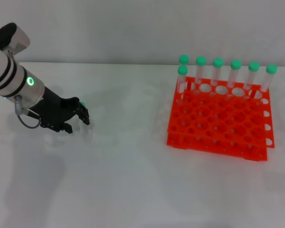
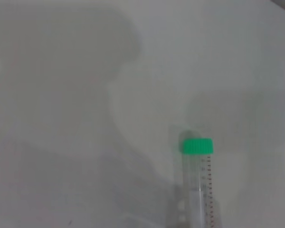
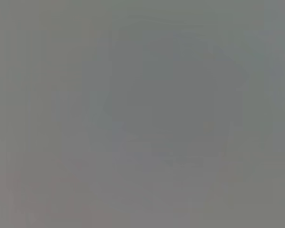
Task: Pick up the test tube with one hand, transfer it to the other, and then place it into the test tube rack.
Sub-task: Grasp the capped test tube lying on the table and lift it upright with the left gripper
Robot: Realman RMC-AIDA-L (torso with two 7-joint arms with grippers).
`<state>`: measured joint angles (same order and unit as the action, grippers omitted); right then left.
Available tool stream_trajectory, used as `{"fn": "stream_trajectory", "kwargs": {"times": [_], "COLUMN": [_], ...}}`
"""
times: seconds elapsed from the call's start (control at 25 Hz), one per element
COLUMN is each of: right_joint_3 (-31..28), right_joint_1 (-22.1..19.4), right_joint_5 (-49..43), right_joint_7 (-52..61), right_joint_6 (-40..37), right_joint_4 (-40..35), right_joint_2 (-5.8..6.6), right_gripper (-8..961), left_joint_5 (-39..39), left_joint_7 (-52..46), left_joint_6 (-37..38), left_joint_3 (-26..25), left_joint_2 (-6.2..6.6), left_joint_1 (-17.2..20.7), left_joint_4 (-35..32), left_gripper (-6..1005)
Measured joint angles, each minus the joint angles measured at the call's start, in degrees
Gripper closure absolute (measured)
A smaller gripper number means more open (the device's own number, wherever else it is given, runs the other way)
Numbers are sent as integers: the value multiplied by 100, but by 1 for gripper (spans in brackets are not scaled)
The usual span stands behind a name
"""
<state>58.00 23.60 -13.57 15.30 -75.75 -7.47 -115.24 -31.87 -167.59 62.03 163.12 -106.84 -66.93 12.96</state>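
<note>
So the left tool (image 1: 76, 116) is down low over the white tabletop (image 1: 133, 180), far over on the left side, well apart from the test tube rack (image 1: 218, 128). It's the black hand on the white and silver arm (image 1: 12, 76) with the green light lit. Its fingers are curled in, and a bit of green cap peeks out right beside them, so it's at the test tube (image 2: 198, 180), but I honestly cannot tell whether the fingers are clamped on it or just around it. The left wrist view shows that tube with its green cap and the printed scale down its side, over plain white tabletop.

The orange rack sits on the right side of the tabletop, with six green-capped tubes (image 1: 218, 71) standing upright along its far row, plus one just in front of the left end. The right tool isn't visible anywhere; its wrist view is just flat grey.
</note>
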Motion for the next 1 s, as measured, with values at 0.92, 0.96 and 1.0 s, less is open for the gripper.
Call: {"fn": "stream_trajectory", "kwargs": {"times": [0.92, 0.96, 1.0], "right_joint_3": [0, 0, 0], "right_joint_1": [4, 4, 4], "right_joint_5": [4, 4, 4], "right_joint_7": [31, 32, 32], "right_joint_6": [-64, -67, -72], "right_joint_4": [-1, 0, -1], "right_joint_2": [-16, -16, -16], "right_gripper": [82, 82, 82], "left_joint_5": [-130, -126, -126], "left_joint_7": [-13, -4, -4], "left_joint_6": [-566, -559, -556], "left_joint_3": [0, 0, 1], "left_joint_2": [-216, -217, -216], "left_joint_1": [37, 39, 39], "left_joint_4": [-145, -146, -146], "left_gripper": [483, 489, 496]}}
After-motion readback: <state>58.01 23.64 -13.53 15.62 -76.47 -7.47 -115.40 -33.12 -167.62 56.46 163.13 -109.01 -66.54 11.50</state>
